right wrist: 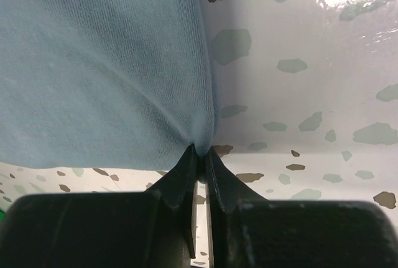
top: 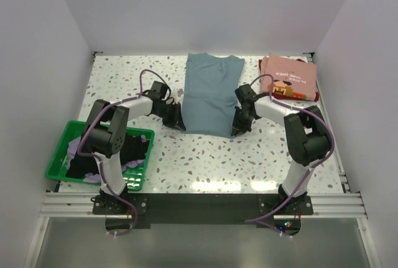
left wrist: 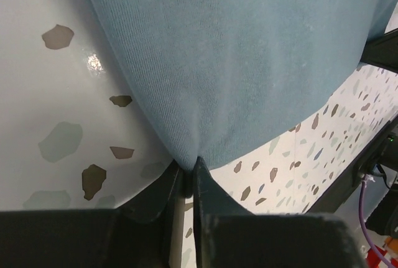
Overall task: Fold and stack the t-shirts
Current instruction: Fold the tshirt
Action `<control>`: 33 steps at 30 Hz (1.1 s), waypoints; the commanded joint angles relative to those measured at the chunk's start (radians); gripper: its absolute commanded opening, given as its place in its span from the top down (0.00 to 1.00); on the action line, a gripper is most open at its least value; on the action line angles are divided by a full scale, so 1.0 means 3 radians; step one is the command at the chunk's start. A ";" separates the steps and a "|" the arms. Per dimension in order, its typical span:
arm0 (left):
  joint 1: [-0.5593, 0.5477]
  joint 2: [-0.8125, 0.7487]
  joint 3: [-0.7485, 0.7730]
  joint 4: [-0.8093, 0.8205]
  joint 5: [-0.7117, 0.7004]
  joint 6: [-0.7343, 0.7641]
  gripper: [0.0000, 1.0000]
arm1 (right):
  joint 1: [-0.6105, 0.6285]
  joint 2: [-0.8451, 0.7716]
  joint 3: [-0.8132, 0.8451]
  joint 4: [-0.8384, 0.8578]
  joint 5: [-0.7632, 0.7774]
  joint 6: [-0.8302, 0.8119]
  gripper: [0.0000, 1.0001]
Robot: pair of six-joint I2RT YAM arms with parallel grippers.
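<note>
A grey-blue t-shirt lies folded lengthwise at the table's middle back. My left gripper is shut on its near left corner, seen pinched in the left wrist view. My right gripper is shut on its near right corner, seen pinched in the right wrist view. A folded pink t-shirt with a small print lies at the back right on top of a dark red one. Black and lavender shirts lie in the basket.
A green mesh basket stands at the near left beside the left arm. White walls close the table on three sides. A metal rail runs along the near edge.
</note>
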 commanded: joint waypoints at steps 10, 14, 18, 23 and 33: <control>-0.0036 -0.0023 0.0004 -0.0408 -0.0445 0.0394 1.00 | 0.0050 -0.0074 -0.0165 -0.0426 0.0408 -0.0002 1.00; -0.0036 -0.0074 0.0009 -0.0439 -0.0639 0.0414 1.00 | 0.0045 -0.0116 -0.0160 -0.0528 0.0521 -0.0007 1.00; -0.0036 -0.0095 0.0004 -0.0449 -0.0727 0.0414 1.00 | 0.0045 -0.0121 -0.0119 -0.0579 0.0568 -0.0022 1.00; -0.0041 -0.0146 -0.0001 -0.0434 -0.0661 0.0394 1.00 | 0.0045 -0.0100 -0.0093 -0.0559 0.0532 -0.0022 1.00; -0.0051 -0.0299 -0.0093 -0.0311 -0.0287 0.0261 0.58 | 0.0040 -0.0075 -0.0052 -0.0497 0.0466 -0.0017 1.00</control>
